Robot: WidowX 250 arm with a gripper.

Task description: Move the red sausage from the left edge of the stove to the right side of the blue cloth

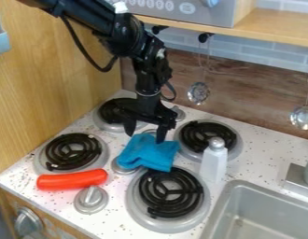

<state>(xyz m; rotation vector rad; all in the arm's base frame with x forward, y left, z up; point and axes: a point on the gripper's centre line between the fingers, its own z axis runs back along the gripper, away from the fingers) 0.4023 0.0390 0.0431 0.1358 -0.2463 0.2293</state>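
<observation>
Writing first: small marks on the grey panel (175, 6) at the top edge, too tiny to read. The arm (122, 30) comes in from upper L, bends at its joints, then drops near-vert.; the gripper (145, 132) hangs fingers-down over the stovetop (116, 200), approx. mid-view. Its fingers are spread w/ a gap between, one tip overlapping the blue cloth's (149, 153) upper edge; contact unclear. The cloth lies crumpled btwn. the burners. Nearby: orange-red sausage-shaped toy (72, 179) lower L, white bottle (213, 161) upright to the R, sink (230, 200) lower R.
</observation>
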